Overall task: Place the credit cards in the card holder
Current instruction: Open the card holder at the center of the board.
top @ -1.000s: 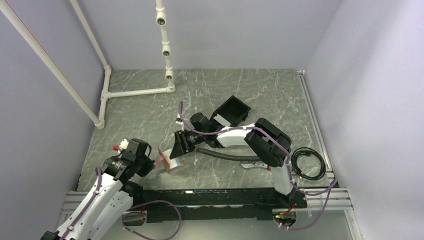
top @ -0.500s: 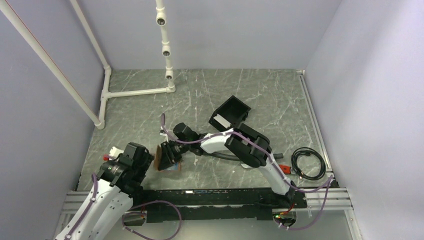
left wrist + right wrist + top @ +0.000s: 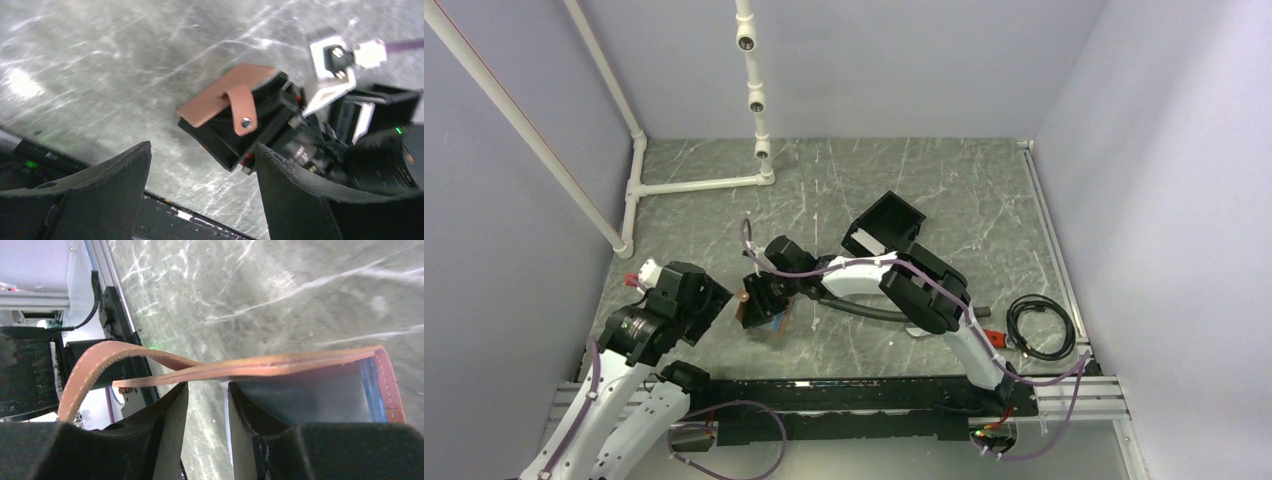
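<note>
The card holder (image 3: 227, 95), a tan leather wallet with a snap strap, sits tilted up off the table at the tips of my right gripper (image 3: 759, 300). In the right wrist view its cover (image 3: 280, 362) lies across both black fingertips, and the right gripper (image 3: 205, 390) is partly open, with a strip of table showing between the fingers. One of the credit cards (image 3: 372, 390) shows as a blue edge inside the fold, near the spine. My left gripper (image 3: 202, 170) is open and empty, a short way left of the holder (image 3: 757, 315).
A black box with a white patch (image 3: 886, 228) lies behind the right arm. A white pipe frame (image 3: 639, 185) stands at the back left. A coiled black cable (image 3: 1036, 325) and a red-handled tool (image 3: 989, 337) lie at the right. A black rail (image 3: 874, 395) runs along the near edge.
My left gripper opened, let go of the card holder and drew back to the left. The right gripper swung left and closed partway.
</note>
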Robot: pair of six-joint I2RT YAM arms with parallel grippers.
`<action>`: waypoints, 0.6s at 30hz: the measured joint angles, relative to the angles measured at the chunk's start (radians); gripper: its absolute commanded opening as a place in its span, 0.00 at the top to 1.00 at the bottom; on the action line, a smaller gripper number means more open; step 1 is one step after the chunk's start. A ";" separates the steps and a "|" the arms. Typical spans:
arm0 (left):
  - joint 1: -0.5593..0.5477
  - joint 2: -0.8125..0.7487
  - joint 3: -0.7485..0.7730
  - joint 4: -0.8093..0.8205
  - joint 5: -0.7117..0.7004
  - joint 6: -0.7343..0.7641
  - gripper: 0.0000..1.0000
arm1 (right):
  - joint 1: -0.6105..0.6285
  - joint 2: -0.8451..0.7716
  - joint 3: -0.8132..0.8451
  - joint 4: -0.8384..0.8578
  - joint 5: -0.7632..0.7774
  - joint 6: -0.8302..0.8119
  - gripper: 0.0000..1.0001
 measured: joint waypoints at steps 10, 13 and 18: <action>-0.001 -0.086 -0.106 0.281 0.137 0.192 0.60 | -0.085 0.060 0.165 -0.208 0.037 -0.090 1.00; 0.000 -0.028 -0.116 0.356 0.172 0.238 0.69 | -0.116 0.069 0.184 -0.268 -0.001 -0.159 1.00; 0.059 0.189 -0.126 0.562 0.322 0.314 0.80 | -0.153 0.063 0.184 -0.335 -0.091 -0.275 1.00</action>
